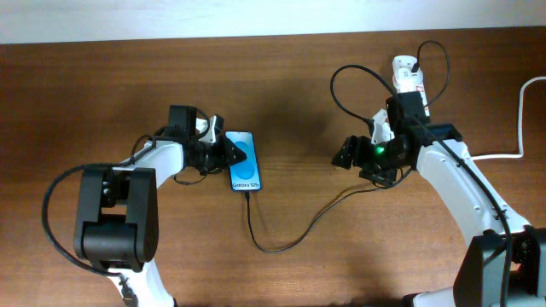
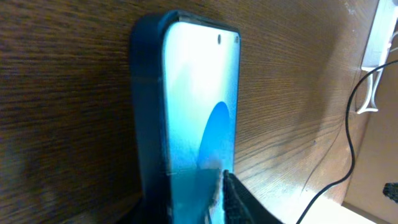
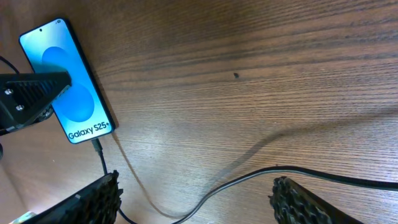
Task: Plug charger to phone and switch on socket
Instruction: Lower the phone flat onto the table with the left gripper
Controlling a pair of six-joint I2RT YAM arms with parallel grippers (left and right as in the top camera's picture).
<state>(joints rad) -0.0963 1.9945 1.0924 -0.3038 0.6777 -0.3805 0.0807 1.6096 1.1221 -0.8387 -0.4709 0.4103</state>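
Observation:
The phone [image 1: 243, 160] lies flat on the table with its blue screen up [image 3: 68, 87]. The charger's [image 1: 294, 237] connector tip sits at the phone's bottom edge [image 3: 97, 147]. From there its thin black cable loops across the table and up to the white socket [image 1: 406, 75] at the back right. My left gripper [image 1: 225, 153] is on the phone. Its dark fingers reach in over the screen from the left edge. Whether they squeeze the phone does not show. My right gripper [image 3: 196, 186] hovers open over the cable [image 3: 249, 177], holding nothing.
A thick white cord [image 1: 522, 119] runs off the right edge of the table. Slack black cable arcs above the right arm near the socket [image 1: 354, 77]. The wooden table [image 1: 102, 77] stretches bare to the left.

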